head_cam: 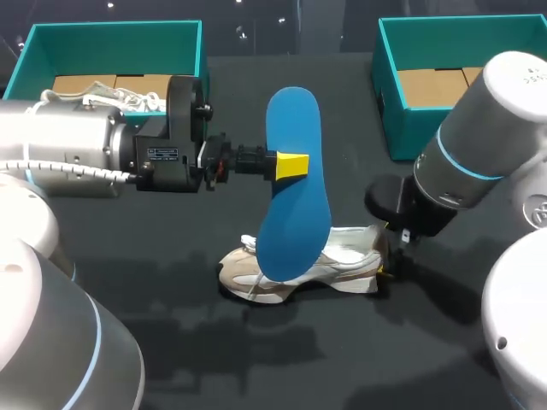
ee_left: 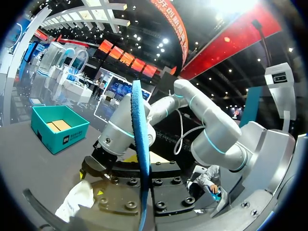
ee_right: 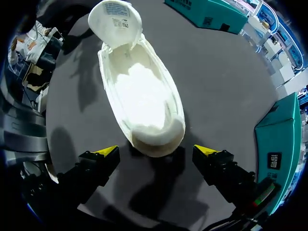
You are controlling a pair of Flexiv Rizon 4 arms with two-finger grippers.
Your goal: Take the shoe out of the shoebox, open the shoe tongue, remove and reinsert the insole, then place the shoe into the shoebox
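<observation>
A blue insole (head_cam: pixel 295 184) hangs upright above the table, with my left gripper (head_cam: pixel 293 165) shut on its edge. In the left wrist view the insole (ee_left: pixel 141 144) shows edge-on, rising straight ahead of that gripper. Below it a white and beige shoe (head_cam: pixel 299 265) lies on the black table. Its tongue (ee_right: pixel 115 19) is folded forward and its inside (ee_right: pixel 144 91) is bare. My right gripper (head_cam: pixel 389 256) sits low at the shoe's heel. Its yellow fingertips (ee_right: pixel 108 151) stand open on either side of the heel, apart from it.
A teal shoebox (head_cam: pixel 34 51) at the back left holds another shoe (head_cam: pixel 111 96). A second teal shoebox (head_cam: pixel 389 94) stands at the back right, and also shows beside my right gripper as a teal wall (ee_right: pixel 281 144). Bare black table lies in front of the shoe.
</observation>
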